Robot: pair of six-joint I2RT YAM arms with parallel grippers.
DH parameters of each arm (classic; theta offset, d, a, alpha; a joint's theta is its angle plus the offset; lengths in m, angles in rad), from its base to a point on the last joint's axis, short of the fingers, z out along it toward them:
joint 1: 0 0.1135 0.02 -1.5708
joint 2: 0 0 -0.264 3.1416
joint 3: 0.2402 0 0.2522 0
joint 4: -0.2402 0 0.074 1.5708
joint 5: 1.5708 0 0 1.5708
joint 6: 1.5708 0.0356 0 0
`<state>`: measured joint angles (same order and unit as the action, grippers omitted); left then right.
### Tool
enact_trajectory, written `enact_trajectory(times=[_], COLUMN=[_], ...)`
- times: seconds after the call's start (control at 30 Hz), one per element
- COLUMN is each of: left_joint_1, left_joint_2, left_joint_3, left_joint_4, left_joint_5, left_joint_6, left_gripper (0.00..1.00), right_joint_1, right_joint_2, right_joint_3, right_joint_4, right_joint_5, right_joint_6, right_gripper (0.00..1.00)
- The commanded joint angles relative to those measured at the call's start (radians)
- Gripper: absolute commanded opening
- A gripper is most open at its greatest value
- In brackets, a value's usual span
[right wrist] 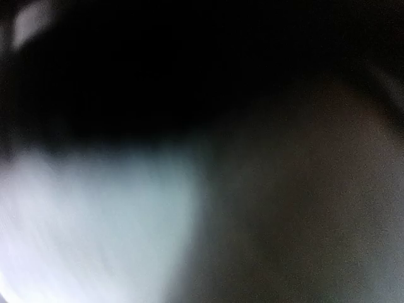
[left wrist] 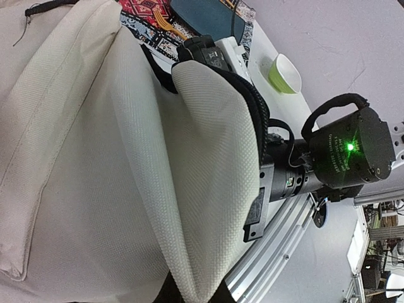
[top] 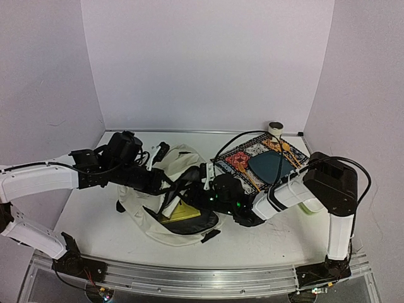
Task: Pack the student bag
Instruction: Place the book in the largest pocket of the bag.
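Note:
The student bag (top: 142, 211), cream fabric with a black zipper, lies at the table's middle left. Its mouth gapes open, dark inside, with a flat yellow thing (top: 180, 212) in it. My left gripper (top: 165, 185) reaches in from the left and is shut on a fold of the bag's flap (left wrist: 208, 158), holding it up. The fold runs down between that left gripper's (left wrist: 197, 294) dark fingers. My right gripper (top: 214, 188) pokes into the bag's mouth from the right, its tips hidden by the fabric. The right wrist view is only blur.
A colourful patterned mat (top: 243, 159) lies at the back right with a dark teal flat object (top: 271, 166) on it. A tape roll (top: 275, 128) stands by the back wall. A green cup (left wrist: 285, 72) sits behind the right arm (left wrist: 344, 151). The metal rail (top: 208, 278) runs along the near edge.

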<state>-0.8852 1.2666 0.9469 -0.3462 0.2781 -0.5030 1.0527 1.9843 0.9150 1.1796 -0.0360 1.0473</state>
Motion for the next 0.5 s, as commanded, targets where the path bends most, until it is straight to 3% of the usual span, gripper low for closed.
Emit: enact_trajectory(times=[0.0,0.23,0.47], left_joint_1=[-0.014,-0.012,-0.012], left_joint_2=[-0.057,-0.07,-0.094], left_joint_3=[-0.02,-0.061,-0.083], left_joint_4=[0.068,0.067,0.061], left_joint_5=[-0.053,-0.119,-0.135], left_joint_6=[-0.004,-0.018,-0.023], left_gripper=[0.05,0.06,0.06], right_joint_1=[0.01,0.045,0.098], right_joint_2=[-0.017,-0.097,-0.178], right_joint_3=[0.034,0.031,0.072], right_joint_4=[-0.021,-0.297,-0.552], right_joint_5=[0.021,0.017,0.083], right_joint_6=[-0.028,-0.163,-0.293], right_gripper=[0.41,0.63,0.75])
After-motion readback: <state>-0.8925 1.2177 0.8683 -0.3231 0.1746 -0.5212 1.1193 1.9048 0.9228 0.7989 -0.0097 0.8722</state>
